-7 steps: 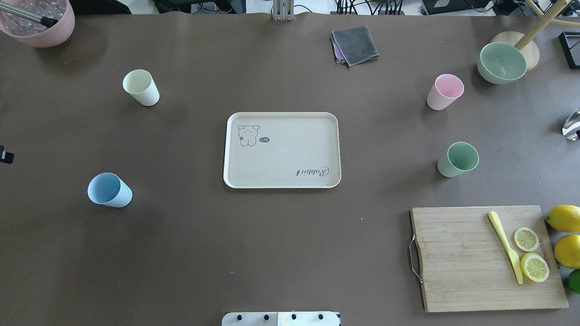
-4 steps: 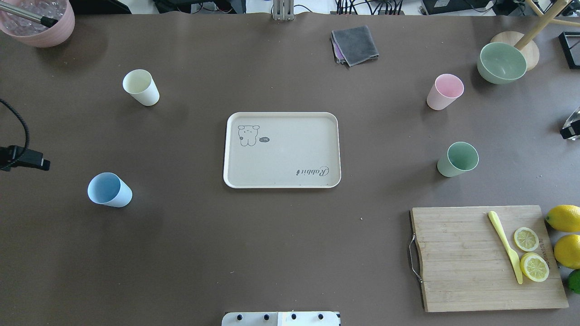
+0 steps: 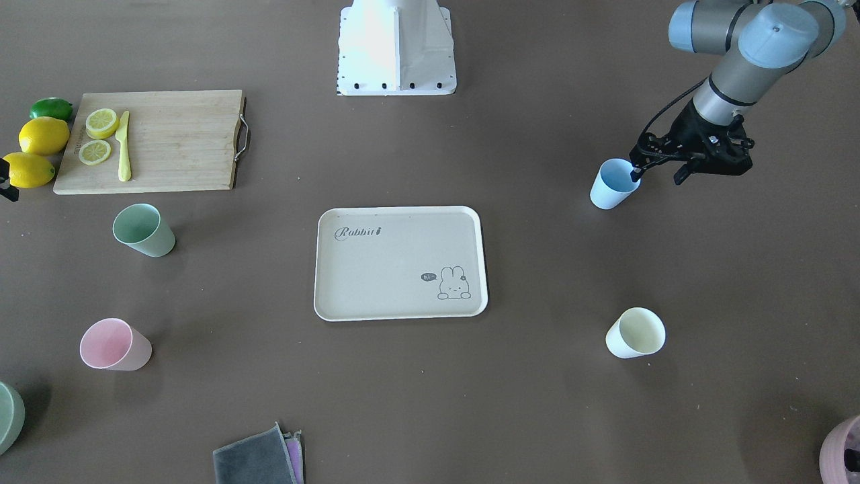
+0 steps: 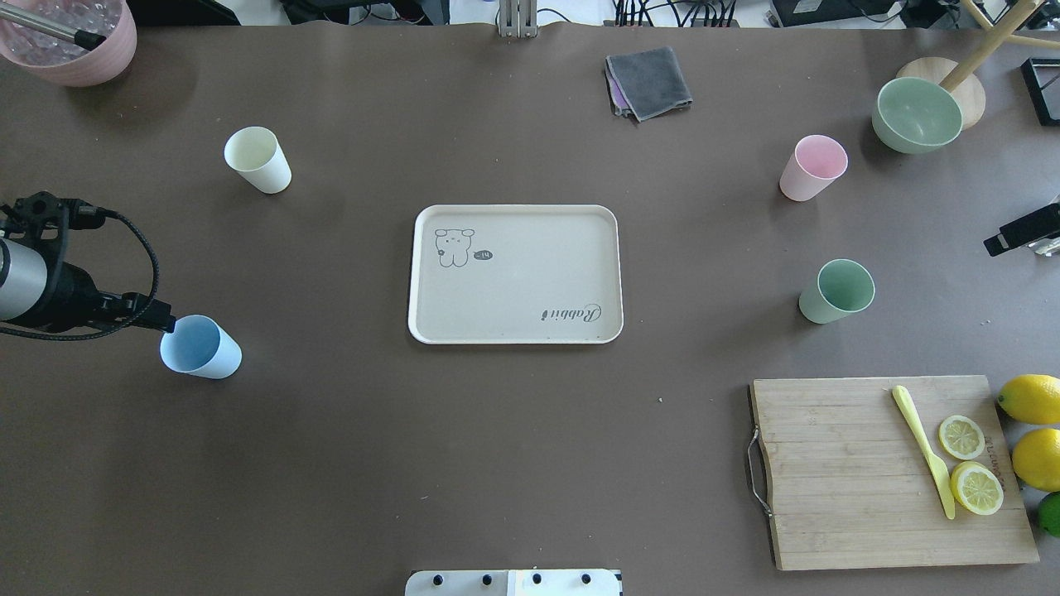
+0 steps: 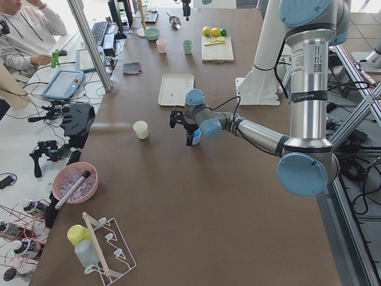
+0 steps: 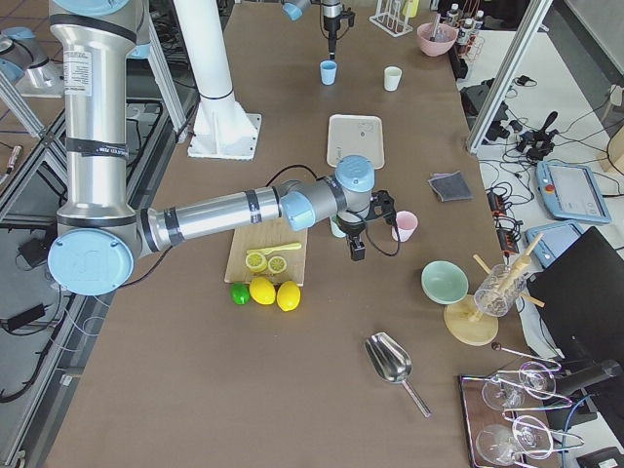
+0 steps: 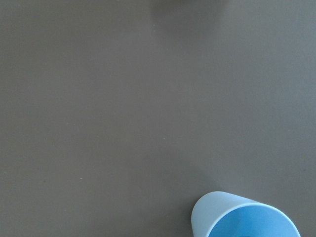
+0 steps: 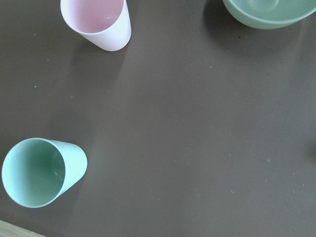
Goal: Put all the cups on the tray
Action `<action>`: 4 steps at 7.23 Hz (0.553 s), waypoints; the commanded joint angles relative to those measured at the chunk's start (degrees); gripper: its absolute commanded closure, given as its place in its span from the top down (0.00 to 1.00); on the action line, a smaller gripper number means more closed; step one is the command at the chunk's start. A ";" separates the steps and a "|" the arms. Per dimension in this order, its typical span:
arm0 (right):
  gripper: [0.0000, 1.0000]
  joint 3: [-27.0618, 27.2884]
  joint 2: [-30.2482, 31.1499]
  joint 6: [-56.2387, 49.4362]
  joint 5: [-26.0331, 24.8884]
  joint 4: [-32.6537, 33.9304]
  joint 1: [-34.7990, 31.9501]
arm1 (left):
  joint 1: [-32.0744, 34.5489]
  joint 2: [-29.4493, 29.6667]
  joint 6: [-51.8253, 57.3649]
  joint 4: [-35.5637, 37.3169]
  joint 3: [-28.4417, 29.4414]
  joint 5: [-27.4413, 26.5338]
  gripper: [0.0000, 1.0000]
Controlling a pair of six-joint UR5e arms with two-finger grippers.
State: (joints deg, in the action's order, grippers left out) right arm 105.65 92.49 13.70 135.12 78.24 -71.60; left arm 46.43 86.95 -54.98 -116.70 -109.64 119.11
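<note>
**Left arm lines up on the blue cup**

The light blue matte tumbler (image 4: 200,348) stands upright on the robot's left, well apart from the flat beige rabbit-print tray (image 4: 513,281). The left gripper (image 3: 657,176) hovers at its rim, fingers spread, holding nothing. This looks like the first pickup: next, lower a finger inside the wall and pinch. The right gripper (image 4: 1020,231) is open, holding nothing. Four cups, one tray: the cream cup (image 4: 258,160), pink cup (image 4: 813,168) and sage green cup (image 4: 836,291) also stand off it.

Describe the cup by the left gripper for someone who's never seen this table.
Find the beige tray at the centre. Two cups stand on the robot's left of it; yours is nearer the robot, beside the left gripper. It is the light blue cup; the other is a cream cup.
</note>
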 commanded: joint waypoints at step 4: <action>0.93 -1.06 -2.66 3.43 -0.12 0.42 2.87 | -3.53 0.58 -3.80 -0.02 0.66 0.07 0.25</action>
State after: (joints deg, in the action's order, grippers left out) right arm 105.13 90.83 15.72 135.10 78.71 -69.53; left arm 43.92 87.51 -57.27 -116.72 -108.82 119.19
